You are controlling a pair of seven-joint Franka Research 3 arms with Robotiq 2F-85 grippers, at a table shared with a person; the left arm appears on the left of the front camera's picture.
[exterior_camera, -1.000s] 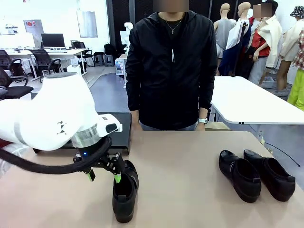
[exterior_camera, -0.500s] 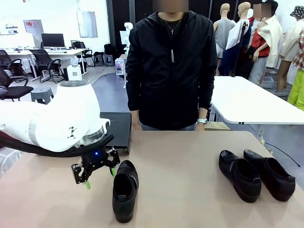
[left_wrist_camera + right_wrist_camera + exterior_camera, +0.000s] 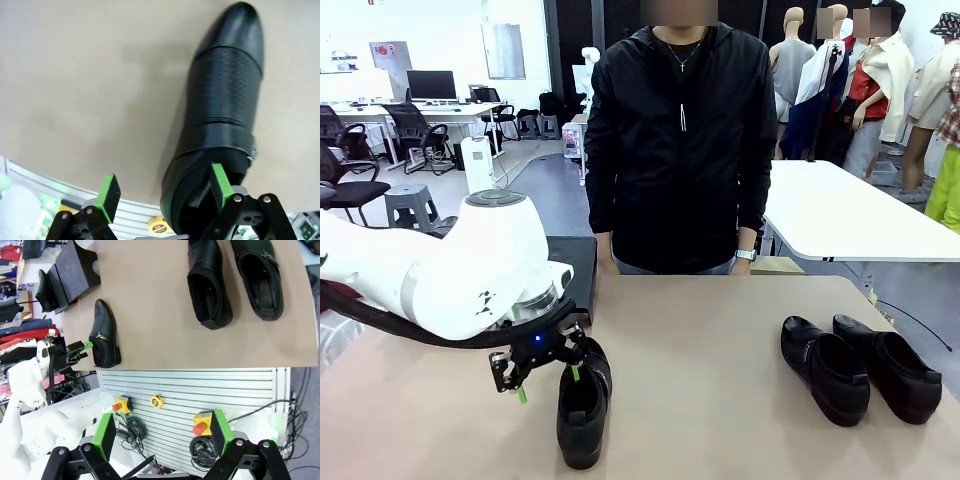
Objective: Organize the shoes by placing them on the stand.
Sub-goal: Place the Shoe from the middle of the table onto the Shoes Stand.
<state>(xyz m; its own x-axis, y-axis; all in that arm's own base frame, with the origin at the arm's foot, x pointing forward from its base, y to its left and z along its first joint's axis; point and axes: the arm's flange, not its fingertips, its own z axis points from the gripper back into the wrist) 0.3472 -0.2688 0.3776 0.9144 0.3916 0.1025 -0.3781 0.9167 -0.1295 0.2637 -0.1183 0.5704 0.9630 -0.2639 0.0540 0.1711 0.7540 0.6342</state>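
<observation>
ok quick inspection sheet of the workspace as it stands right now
surface: tan tabletop, flat, no spills seen.
job's things: near shoe at the left; two shoes side by side at the right; fourth shoe by the stand, whether on it cannot be told.
clutter: yellow tape measure and yellow boxes with red buttons on the frame below the table's near edge.
hands: left hand open at the near shoe's heel, one finger over its opening, the other outside; right hand open, high above the table's near edge.
cables: coiled cables below the table's near edge.
surroundings: person standing at the far side; white table behind.
</observation>
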